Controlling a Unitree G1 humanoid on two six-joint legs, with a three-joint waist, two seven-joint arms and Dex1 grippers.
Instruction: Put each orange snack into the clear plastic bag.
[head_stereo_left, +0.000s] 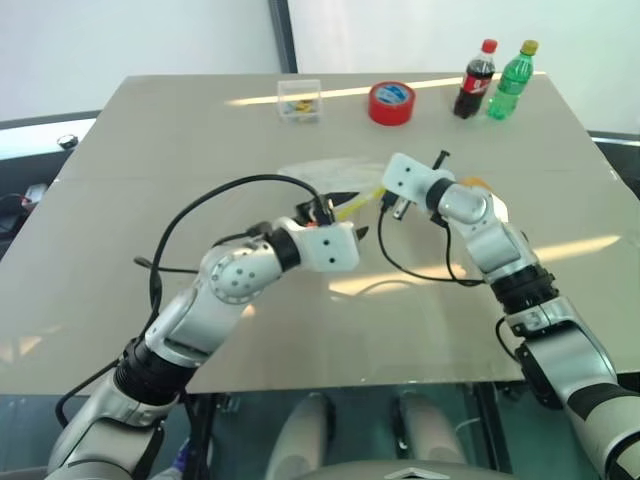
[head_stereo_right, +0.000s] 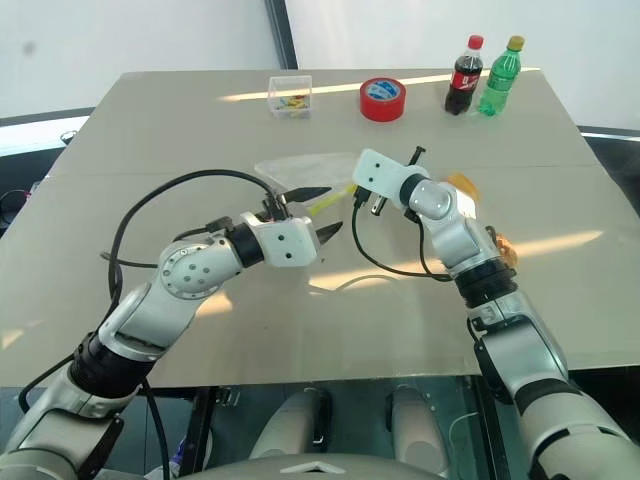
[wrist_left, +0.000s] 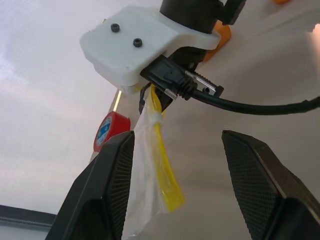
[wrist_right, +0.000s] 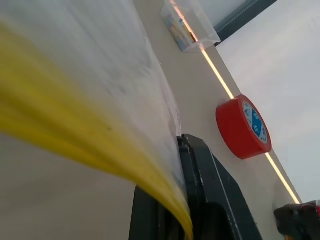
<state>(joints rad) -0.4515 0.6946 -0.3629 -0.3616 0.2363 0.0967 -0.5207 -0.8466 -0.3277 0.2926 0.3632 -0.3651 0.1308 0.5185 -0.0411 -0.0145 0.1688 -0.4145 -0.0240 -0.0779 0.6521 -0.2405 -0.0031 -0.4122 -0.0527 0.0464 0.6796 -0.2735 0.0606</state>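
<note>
Bright daylight, glare streaks on table (head_stereo_left: 150, 150)

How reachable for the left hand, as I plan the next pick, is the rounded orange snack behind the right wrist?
Probably not: the right hand, shut on the floppy clear plastic bag, and its forearm lie between the open left hand and the orange snack.

Silver-grey jointed arms, white wrist housings, black cables, black ribbed fingers (wrist_left: 107, 190)
</note>
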